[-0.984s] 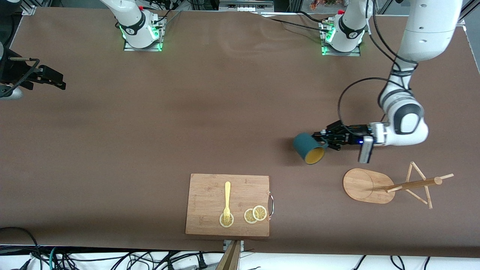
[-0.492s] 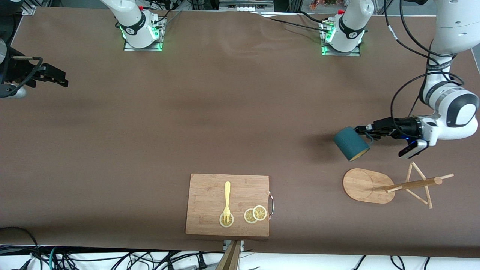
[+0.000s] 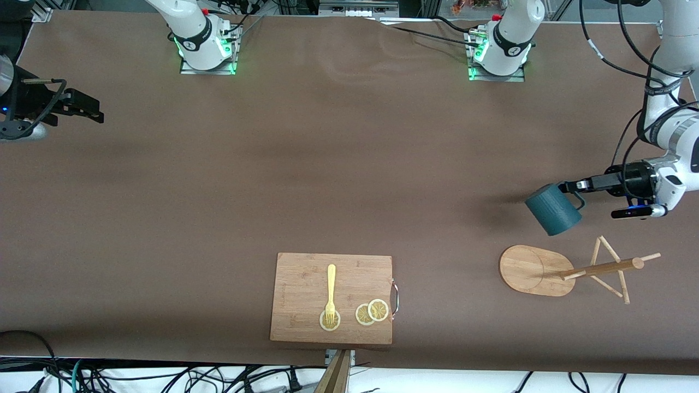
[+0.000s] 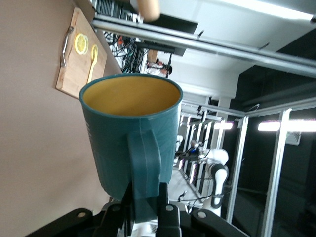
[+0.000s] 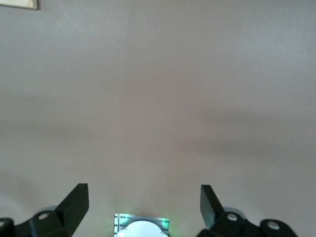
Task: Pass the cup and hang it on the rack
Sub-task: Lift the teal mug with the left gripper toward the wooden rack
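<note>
The dark teal ribbed cup (image 3: 552, 209) hangs tilted in the air over the table, just above the rack (image 3: 527, 270) in the front view. My left gripper (image 3: 572, 188) is shut on the cup's loop handle. In the left wrist view the cup (image 4: 131, 133) shows its yellowish inside, and the fingers (image 4: 164, 210) pinch the handle. The rack has an oval bamboo base, a post (image 3: 600, 268) and thin pegs. My right gripper (image 3: 82, 107) waits open at the right arm's end of the table, with nothing between its fingers (image 5: 144, 202).
A rectangular bamboo cutting board (image 3: 306, 273) lies near the table's front edge, bearing a yellow fork (image 3: 330, 292) and lemon slices (image 3: 371, 312). The arms' bases (image 3: 206, 49) stand along the edge of the table farthest from the camera.
My left gripper has carried the cup toward the left arm's end of the table, to a spot over the rack, and turned its mouth away from the front camera. The right gripper barely shifted.
</note>
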Motion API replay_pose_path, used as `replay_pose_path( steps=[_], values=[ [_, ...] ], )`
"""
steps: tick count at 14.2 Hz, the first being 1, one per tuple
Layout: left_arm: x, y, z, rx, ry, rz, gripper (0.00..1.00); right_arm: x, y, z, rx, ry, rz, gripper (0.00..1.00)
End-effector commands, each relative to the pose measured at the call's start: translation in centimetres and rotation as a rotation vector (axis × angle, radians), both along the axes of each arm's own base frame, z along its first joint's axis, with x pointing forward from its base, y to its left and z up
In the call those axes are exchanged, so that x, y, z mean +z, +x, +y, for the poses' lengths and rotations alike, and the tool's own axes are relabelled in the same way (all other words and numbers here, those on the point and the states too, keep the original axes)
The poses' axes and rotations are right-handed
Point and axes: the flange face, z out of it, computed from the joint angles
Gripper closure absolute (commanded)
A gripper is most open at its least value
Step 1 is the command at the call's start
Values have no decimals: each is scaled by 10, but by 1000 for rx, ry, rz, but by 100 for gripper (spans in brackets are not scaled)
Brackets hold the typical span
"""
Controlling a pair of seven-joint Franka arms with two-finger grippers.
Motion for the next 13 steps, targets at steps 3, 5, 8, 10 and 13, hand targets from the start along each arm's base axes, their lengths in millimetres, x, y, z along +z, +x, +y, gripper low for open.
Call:
replay_pose_path(
  steps=[3, 5, 8, 10, 13],
  values=[
    [7, 5, 24, 26, -93, 30, 100, -1, -5, 1, 12, 26, 15, 0],
    [5, 6, 26, 37, -112, 24, 100, -2, -4, 1, 8, 41, 20, 0],
    [-5, 8, 32, 80, -144, 28, 100, -3, -4, 0, 7, 43, 22, 0],
    [-11, 9, 37, 101, -154, 29, 100, -3, -4, 0, 6, 43, 20, 0],
    [-19, 10, 45, 114, -164, 27, 100, -3, -4, 1, 5, 52, 24, 0]
  ],
)
